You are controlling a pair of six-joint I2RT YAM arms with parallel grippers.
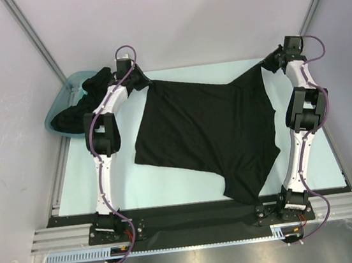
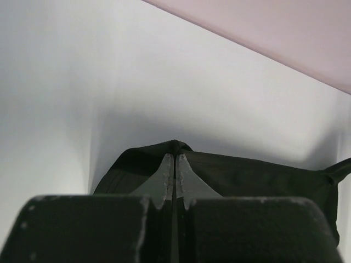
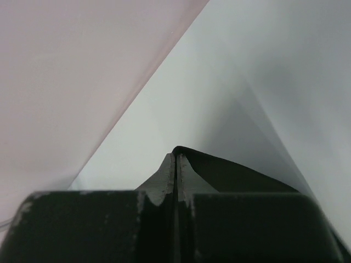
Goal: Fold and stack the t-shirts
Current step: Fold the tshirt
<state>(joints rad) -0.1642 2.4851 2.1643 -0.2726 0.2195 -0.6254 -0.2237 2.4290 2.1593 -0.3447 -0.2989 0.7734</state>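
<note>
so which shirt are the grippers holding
The spread shirt, pinched by the left gripper and right gripper; the other shirt lies bunched in the teal tub.

Top external: high over the near edge, looking down on the whole desk (image 1: 157, 185). Wrist views: close behind left pincer (image 2: 174, 164) and right pincer (image 3: 175, 163), facing the far wall (image 2: 164, 82). Shared throughout: the black t-shirt (image 1: 208, 127).

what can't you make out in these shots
- Top view: how many t-shirts lie in the teal tub; it is one dark heap, crossed by the left arm.
- Top view: which parts of the spread t-shirt are pinched; the wrists cover them.
- Wrist views: most of that shirt, blocked by each camera's own closed jaws.
</note>
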